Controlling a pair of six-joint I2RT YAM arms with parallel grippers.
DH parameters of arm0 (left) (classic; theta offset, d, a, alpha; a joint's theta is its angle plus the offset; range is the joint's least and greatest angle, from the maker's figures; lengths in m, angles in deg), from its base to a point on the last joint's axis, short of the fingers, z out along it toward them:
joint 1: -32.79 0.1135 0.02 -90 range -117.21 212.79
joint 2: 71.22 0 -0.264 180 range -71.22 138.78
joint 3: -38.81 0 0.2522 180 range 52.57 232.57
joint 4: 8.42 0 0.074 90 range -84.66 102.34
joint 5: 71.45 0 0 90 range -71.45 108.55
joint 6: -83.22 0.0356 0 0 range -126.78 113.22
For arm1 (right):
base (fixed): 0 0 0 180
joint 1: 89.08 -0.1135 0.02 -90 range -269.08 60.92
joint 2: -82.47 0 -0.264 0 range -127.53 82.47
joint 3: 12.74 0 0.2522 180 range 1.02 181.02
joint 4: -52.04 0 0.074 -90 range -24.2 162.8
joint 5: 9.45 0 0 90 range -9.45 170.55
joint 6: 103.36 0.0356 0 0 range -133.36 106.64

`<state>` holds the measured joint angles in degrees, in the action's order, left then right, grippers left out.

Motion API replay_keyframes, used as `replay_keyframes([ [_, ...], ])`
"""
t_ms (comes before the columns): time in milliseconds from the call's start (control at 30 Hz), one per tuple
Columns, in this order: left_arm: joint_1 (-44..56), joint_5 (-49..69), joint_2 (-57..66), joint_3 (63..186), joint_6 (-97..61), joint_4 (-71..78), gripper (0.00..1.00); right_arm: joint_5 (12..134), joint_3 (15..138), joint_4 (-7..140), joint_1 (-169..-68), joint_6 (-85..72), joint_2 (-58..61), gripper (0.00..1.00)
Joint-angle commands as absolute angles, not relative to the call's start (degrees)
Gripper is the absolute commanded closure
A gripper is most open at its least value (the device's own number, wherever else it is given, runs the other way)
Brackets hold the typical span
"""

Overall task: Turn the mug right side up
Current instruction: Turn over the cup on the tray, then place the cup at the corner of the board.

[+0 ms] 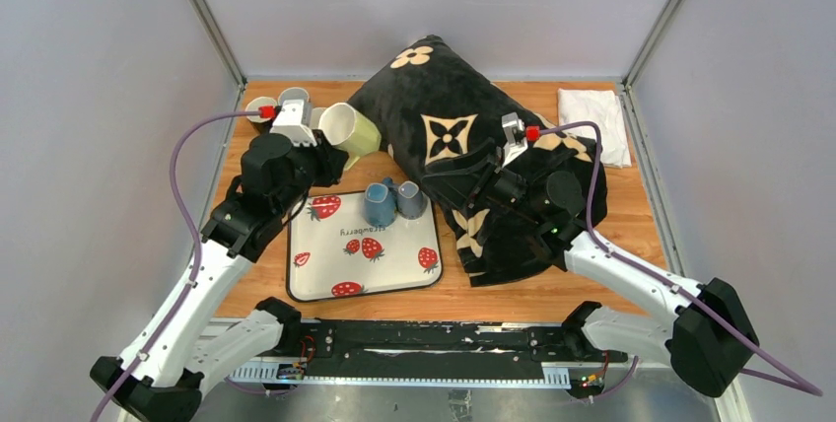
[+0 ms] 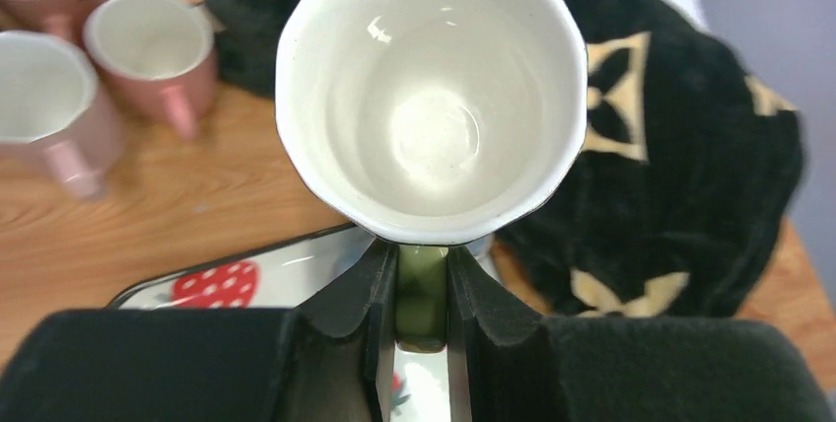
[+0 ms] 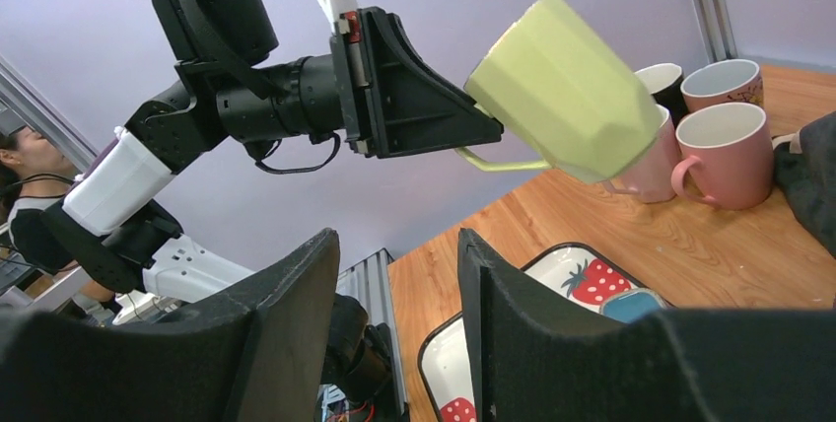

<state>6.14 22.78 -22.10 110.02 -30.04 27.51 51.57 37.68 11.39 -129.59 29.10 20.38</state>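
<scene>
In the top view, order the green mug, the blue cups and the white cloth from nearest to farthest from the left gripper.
1. Green mug, held in the left gripper.
2. Blue cups, on the tray.
3. White cloth, far right corner.

The top camera looks down from above and behind the robot, far enough to take in the whole table (image 1: 631, 210), with the bases (image 1: 148, 387) at the bottom edge of its view. The left wrist camera looks along its own fingers (image 2: 345, 294) and is very close to the mug (image 2: 431, 97), straight into its mouth; behind the mug it sees the pink mugs (image 2: 148, 47), a corner of the tray (image 2: 246, 279) and the cushion (image 2: 670, 146). The right wrist camera sits high, faces left across the table and tilts downward, so it sees the left arm (image 3: 246, 87) from the side at middle distance. All three views share the mug, the tray and the pink mugs
</scene>
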Motion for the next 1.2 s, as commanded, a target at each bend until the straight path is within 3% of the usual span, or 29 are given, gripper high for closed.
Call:
replay_keyframes([
  [0,9.7,32.26,-23.4,114.13,-27.11,29.15,1.0,52.63,36.96,11.79,-130.32,27.35,21.81,0.48],
  [400,16.29,50.26,-21.85,114.18,-23.22,35.62,1.0,54.0,37.05,16.74,-130.3,25.13,24.06,0.48],
  [767,29.39,51.08,-16.78,114.08,-27.37,36.44,1.0,55.23,36.88,22.31,-130.36,22.19,27.15,0.48],
  [1167,31.51,53.28,-13.23,115.04,-28.94,34.46,1.0,61.35,39.65,42.71,-130.3,13.51,32.19,0.49],
])
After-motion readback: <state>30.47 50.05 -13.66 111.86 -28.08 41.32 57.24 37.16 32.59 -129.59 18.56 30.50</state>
